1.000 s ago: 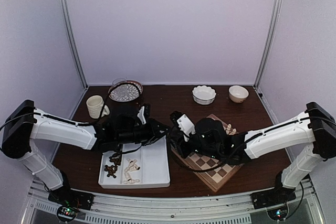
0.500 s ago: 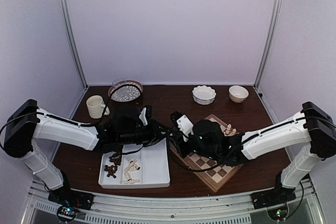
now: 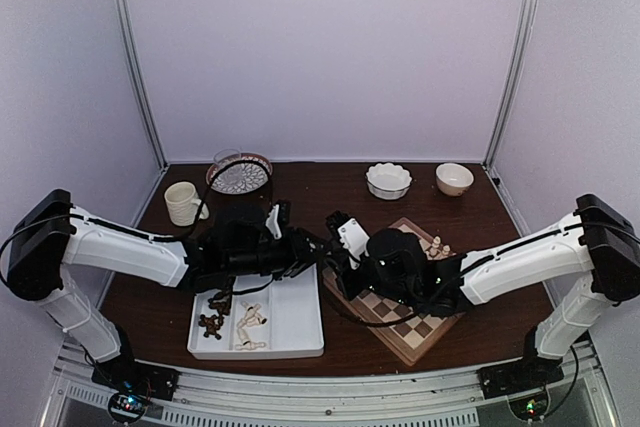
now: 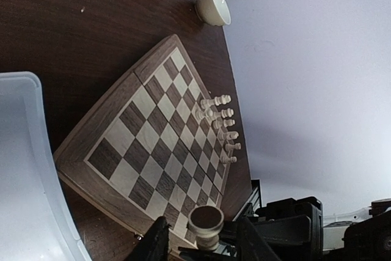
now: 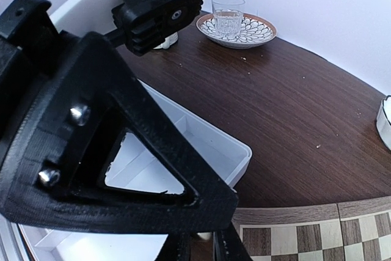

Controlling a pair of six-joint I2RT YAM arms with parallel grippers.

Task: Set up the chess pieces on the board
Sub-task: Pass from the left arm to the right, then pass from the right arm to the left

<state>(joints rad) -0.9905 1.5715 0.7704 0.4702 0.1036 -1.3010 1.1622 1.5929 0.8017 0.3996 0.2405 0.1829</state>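
Brown table (image 3: 480,197): one board (image 3: 412,329), two bowls (image 3: 388,180).

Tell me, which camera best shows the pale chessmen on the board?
Left wrist view: the pale chessmen stand in a clear row along one edge of the board. The top view shows them tiny; the right wrist view misses them.

A white tray (image 3: 300,322) is lying on the dark table (image 3: 330,192), with a cream mug (image 3: 182,203) standing behind it. At the back, a patterned plate (image 3: 248,179) is carrying a glass (image 5: 228,15), while a scalloped bowl (image 3: 388,180) and a plain bowl (image 3: 454,178) are sitting side by side.
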